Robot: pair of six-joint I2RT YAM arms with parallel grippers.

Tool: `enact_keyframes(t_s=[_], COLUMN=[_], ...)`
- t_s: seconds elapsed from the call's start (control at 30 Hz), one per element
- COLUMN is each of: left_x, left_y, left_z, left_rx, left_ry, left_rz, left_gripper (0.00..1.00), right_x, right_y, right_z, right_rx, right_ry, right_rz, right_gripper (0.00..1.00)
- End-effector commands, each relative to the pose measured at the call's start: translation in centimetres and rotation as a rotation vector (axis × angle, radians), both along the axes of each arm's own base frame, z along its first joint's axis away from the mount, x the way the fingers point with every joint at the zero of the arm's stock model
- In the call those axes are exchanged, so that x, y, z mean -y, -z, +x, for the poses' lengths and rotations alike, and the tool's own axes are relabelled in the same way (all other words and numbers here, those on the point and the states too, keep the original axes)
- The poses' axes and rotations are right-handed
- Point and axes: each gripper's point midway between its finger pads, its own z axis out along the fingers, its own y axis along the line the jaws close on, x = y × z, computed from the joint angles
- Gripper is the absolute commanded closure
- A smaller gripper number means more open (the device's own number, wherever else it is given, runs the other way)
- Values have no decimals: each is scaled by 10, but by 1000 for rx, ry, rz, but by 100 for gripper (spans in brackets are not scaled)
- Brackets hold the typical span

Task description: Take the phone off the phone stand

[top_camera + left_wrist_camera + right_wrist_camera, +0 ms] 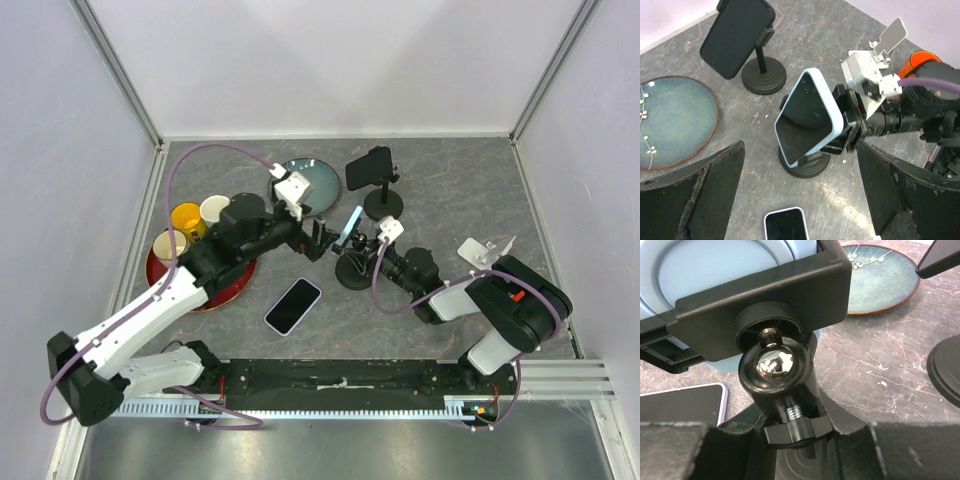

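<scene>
A phone in a light blue case (807, 117) sits tilted in the clamp of a black phone stand (805, 165) in the middle of the table; it also shows in the top view (350, 228). My left gripper (800, 160) is open, its fingers (695, 195) wide apart on the near side of the phone, not touching it; in the top view (322, 240) it is just left of the phone. My right gripper (795, 432) is shut on the stand's stem below the ball joint (772, 365), behind the phone (715, 270); the top view (372, 255) shows it too.
A second black stand holds a dark phone (369, 167) behind. A purple-edged phone (292, 306) lies flat on the table in front. A blue plate (318, 185) lies at the back; a red tray (225, 285) with cups (187, 218) stands left. A white holder (487, 252) stands right.
</scene>
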Motion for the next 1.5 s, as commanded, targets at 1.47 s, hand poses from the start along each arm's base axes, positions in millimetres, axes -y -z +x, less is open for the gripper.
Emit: enact_keyframes(t_s=[1.47], left_x=[64], left_y=[53], left_z=[29], left_rx=[-157], left_ry=[-284], left_rz=[597], left_gripper=[37], right_x=[4], right_y=[30], right_z=[-17], right_rx=[-44], right_ry=[50], right_rz=[-34], right_gripper=[100])
